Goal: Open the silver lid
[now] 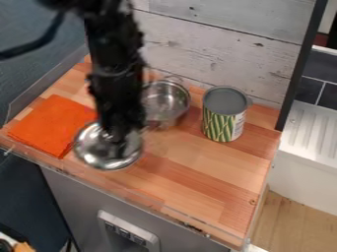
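The black gripper (119, 135) hangs at the left-centre of the wooden counter, over the silver lid (109, 156). How its fingers stand is hard to make out against the dark arm. The round shiny lid is at the counter's front left, partly covered by the gripper, beside the orange cloth. Whether the gripper touches the lid's handle cannot be told. Behind and to the right of the lid, a silver pot (166, 101) stands uncovered near the back wall, its left side partly hidden by the arm.
An orange folded cloth (51, 125) lies at the left of the wooden counter (209, 182). Right of the pot stands a can (223, 115) with a green striped label. A whitewashed plank wall (223, 44) closes the back, and a dark post rises at the back right.
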